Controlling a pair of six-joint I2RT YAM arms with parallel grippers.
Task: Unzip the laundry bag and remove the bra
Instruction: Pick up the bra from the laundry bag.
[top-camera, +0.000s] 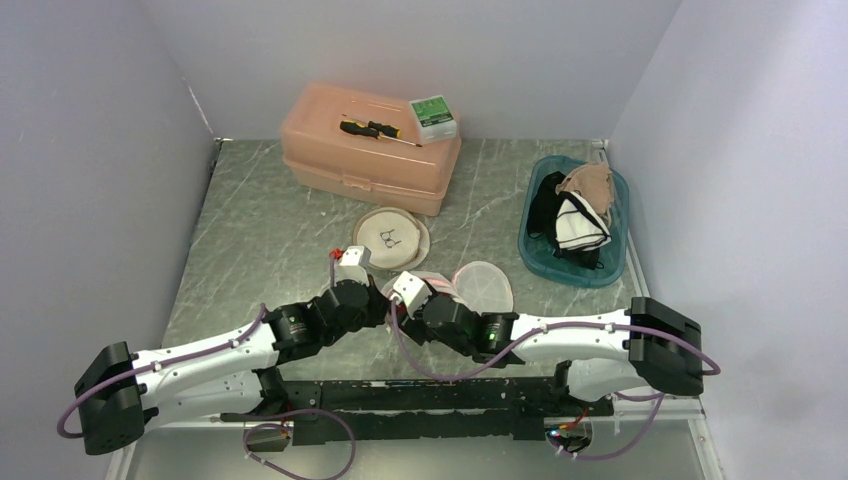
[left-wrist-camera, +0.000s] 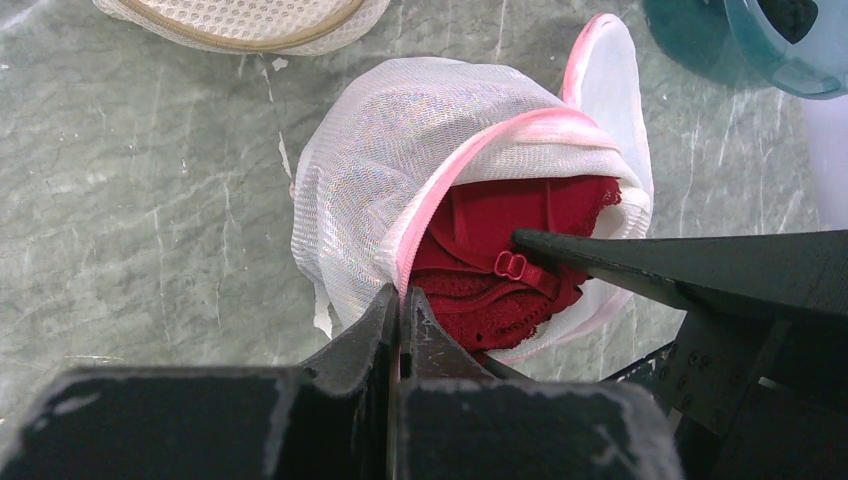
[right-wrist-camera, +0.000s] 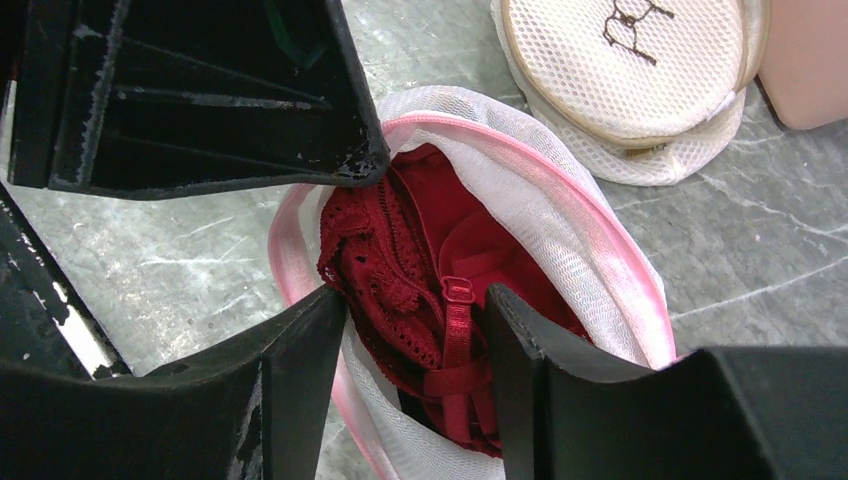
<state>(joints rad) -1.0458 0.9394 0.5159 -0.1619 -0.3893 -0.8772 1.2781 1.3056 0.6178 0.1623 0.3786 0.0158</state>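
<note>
Grey marbled bench (top-camera: 260, 230) is enclosed by white walls, with a pink toolbox (top-camera: 370, 150) at the rear and a teal basket (top-camera: 530, 255) of clothes at the right. At the centre, just before both arms, the white laundry bag (left-wrist-camera: 400, 140) is laid, its pink-edged mouth unzipped and turned toward the right pincer (right-wrist-camera: 415, 298). The left pincer (left-wrist-camera: 402, 310) is closed together, its tips pinched on the laundry bag's pink rim. The right pincer is held partly apart inside the mouth, astride the red bra (right-wrist-camera: 440, 240), not clamped. The strap (right-wrist-camera: 458, 330) is seen running lengthwise between the fingers (right-wrist-camera: 300, 380).
</note>
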